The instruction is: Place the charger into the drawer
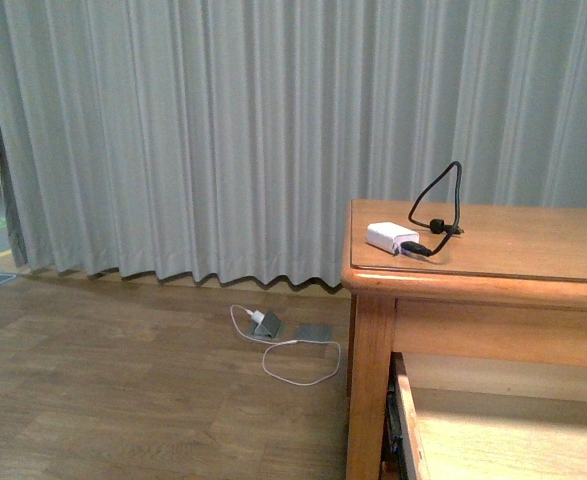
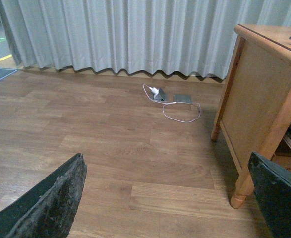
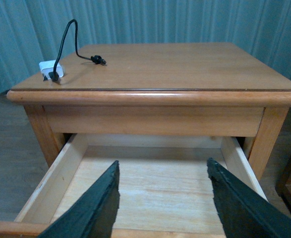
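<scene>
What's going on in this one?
Nothing is being held. The white charger, its black cable looping upward, sits near a corner of the wooden table top. The drawer below stands open, no charger in it. The right gripper is open over the drawer; the left gripper, also open, faces the floor beside the table.

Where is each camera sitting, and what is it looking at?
Front: on the robot's body, facing the curtain and dresser corner; no arm shows.
Left wrist: low over the floor, facing the curtain; open left gripper shows.
Right wrist: before the open drawer, facing the dresser; open right gripper shows.
Shared: front and right wrist both see the charger on top.
</scene>
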